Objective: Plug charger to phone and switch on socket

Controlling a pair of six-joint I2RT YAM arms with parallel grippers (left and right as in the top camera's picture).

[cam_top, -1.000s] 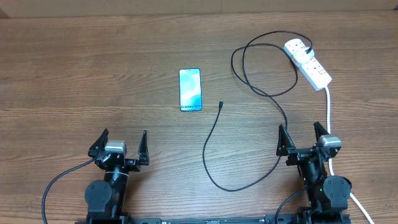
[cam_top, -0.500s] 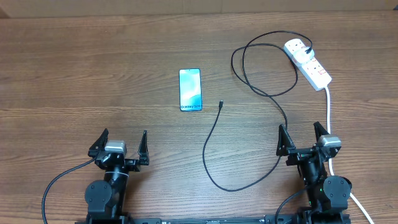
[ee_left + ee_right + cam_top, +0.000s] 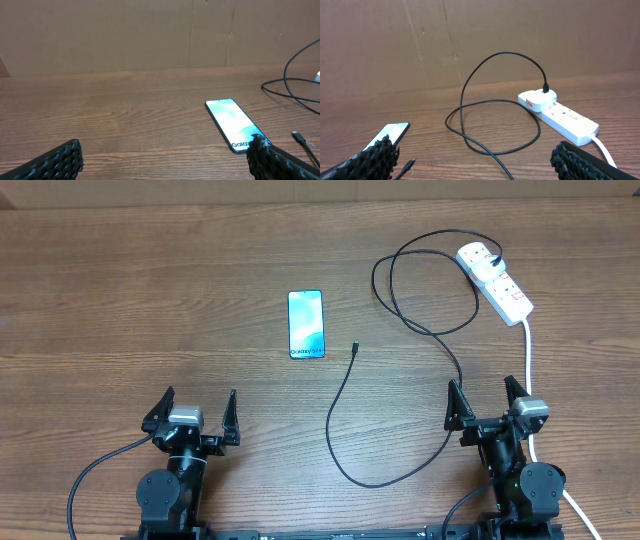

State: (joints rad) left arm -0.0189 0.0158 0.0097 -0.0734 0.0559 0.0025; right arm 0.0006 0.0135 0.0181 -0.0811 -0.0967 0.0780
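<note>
Phone (image 3: 306, 325) lies flat on the desk (image 3: 110, 290), screen lit, well ahead of the left hand (image 3: 198, 396) and off to its right. That hand gapes wide, holding nothing, and the right hand (image 3: 481, 386) likewise stands spread and empty. Charger (image 3: 341, 395) loops just left of the right hand, its connector tip near the phone's lower corner but apart from it. Socket (image 3: 497, 282) sits far ahead of the right hand, with a white plug in its far end and the black cable running into it.
</note>
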